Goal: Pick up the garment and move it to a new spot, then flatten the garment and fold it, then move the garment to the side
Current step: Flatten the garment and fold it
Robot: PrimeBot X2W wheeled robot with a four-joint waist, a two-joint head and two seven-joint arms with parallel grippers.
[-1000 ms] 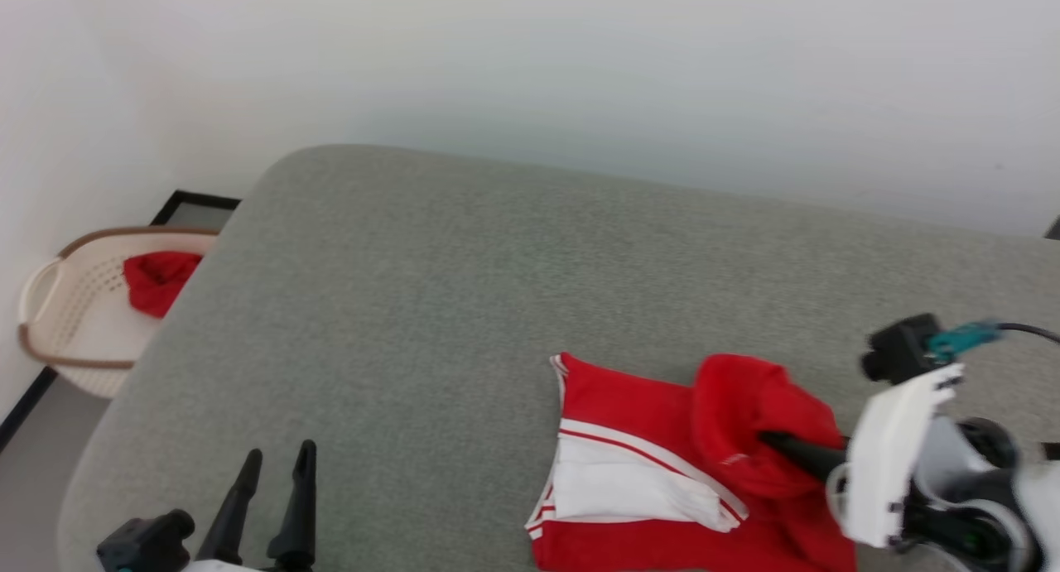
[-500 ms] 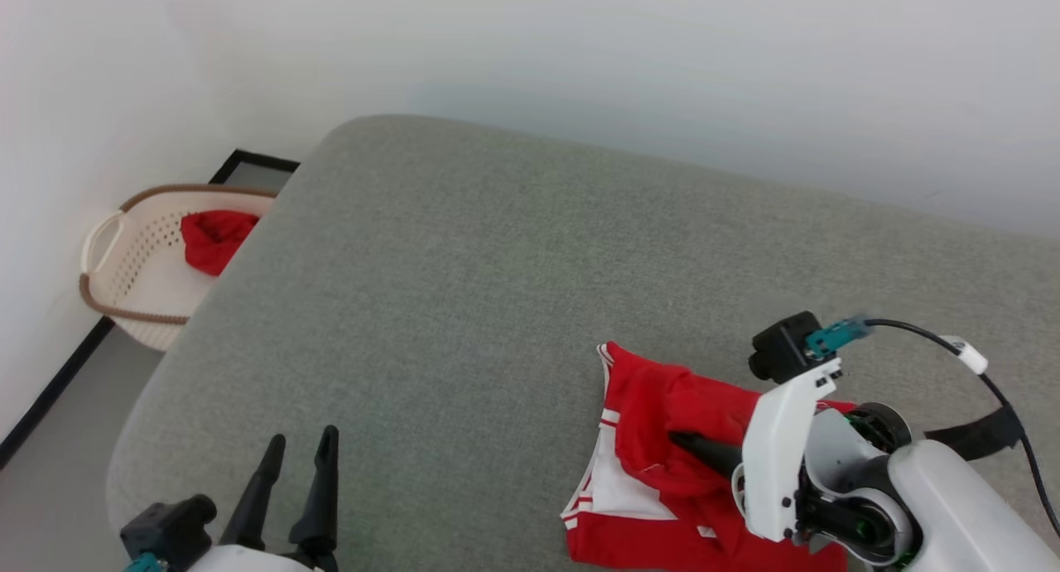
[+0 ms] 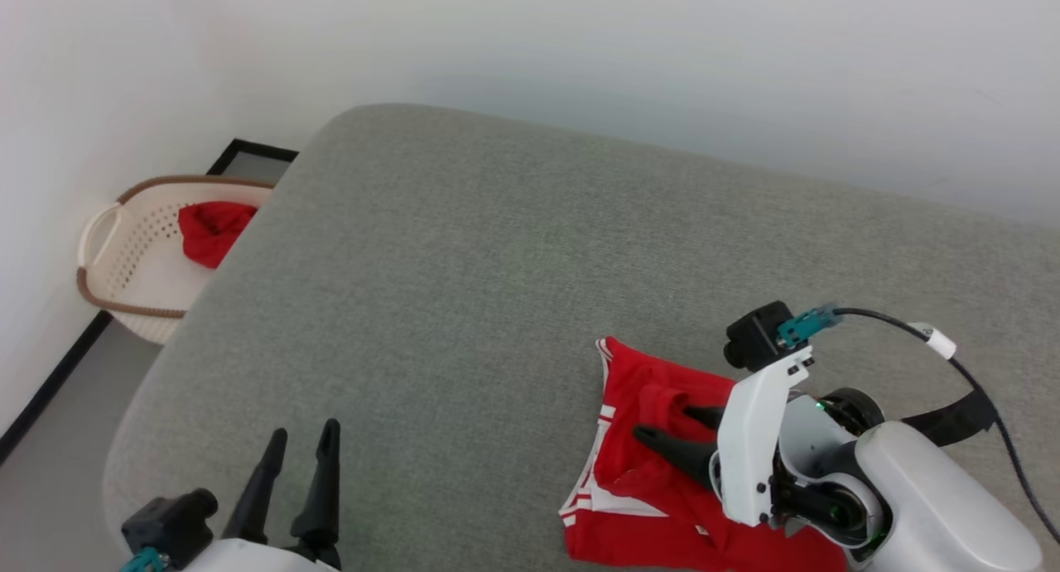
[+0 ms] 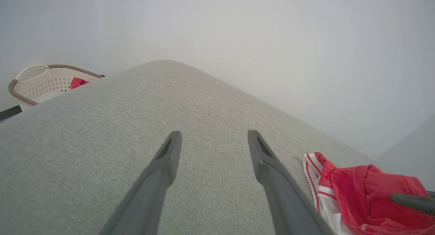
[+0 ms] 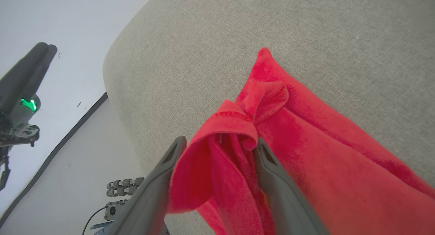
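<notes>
The garment (image 3: 642, 390), bright red with white stripe-edged sleeve sections, lies bunched on the grey cushioned surface (image 3: 464, 257) at the lower right of the head view. My right gripper (image 3: 662, 420) rests on it, open, its two dark fingers spread. In the right wrist view a loose red fold of the garment (image 5: 234, 126) stands between those fingers (image 5: 272, 173). My left gripper (image 3: 305, 429) is open over bare cushion at the lower left, well apart from the garment (image 4: 357, 187).
A cream perforated laundry basket (image 3: 108, 249) with a brown rim stands on the floor off the cushion's left edge, holding a plain red cloth (image 3: 211, 228). A white wall runs behind. The cushion's rounded left edge drops to grey floor.
The head camera has shifted. My right gripper, shut on a raised red fold before, now has its fingers apart, and the fold sits lower on the garment. The left gripper stays as it was.
</notes>
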